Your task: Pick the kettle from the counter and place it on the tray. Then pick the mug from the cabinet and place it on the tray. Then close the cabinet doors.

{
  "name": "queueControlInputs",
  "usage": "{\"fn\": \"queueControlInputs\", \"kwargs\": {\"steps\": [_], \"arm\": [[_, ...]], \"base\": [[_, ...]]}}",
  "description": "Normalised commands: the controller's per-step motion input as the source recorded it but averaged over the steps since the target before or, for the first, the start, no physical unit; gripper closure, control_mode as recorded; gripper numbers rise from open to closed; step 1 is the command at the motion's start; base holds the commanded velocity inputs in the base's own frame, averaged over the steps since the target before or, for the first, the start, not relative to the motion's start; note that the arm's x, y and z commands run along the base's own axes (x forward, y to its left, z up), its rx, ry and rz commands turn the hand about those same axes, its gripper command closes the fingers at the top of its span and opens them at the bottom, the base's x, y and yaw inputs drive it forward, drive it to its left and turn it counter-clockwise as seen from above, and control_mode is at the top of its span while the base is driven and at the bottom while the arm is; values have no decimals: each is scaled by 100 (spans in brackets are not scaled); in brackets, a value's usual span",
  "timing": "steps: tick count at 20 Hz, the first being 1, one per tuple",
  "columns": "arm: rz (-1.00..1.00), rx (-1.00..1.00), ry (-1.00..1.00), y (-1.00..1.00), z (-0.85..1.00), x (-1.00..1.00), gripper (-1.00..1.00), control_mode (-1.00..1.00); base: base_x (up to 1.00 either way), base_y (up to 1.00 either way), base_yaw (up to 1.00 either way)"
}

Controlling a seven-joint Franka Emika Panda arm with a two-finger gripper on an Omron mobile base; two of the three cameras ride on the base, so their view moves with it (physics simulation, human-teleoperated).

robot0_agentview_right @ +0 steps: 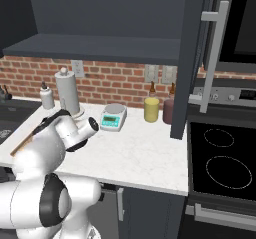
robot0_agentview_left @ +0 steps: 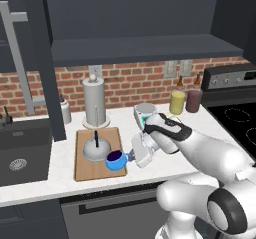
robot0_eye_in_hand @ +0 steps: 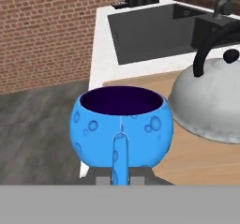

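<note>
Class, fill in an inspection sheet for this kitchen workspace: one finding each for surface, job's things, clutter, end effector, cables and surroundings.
Surface: white counter, sink at its left end.
Job's things: kettle sits on the tray; blue mug upright at the tray's front corner, whether it rests on the board cannot be told; cabinet doors open.
Clutter: paper-towel roll, scale, yellow jar, maroon jar, small bottle.
End effector: end effector shut on the mug's handle.
Cables: nothing seen.
Surroundings: brick backsplash, stove on the right.
</note>
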Motion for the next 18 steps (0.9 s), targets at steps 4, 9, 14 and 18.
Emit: {"fn": "queueControlInputs", "kwargs": {"steps": [4, 9, 14, 18], "arm": [[0, 0, -1, 17, -30, 22, 100, -100], [0, 0, 0, 20, -25, 28, 100, -100], [0, 0, 0, 15, -23, 25, 100, -100], [0, 0, 0, 15, -30, 18, 100, -100]], "base": [[0, 0, 0], [0, 0, 0], [0, 0, 0], [0, 0, 0]]}}
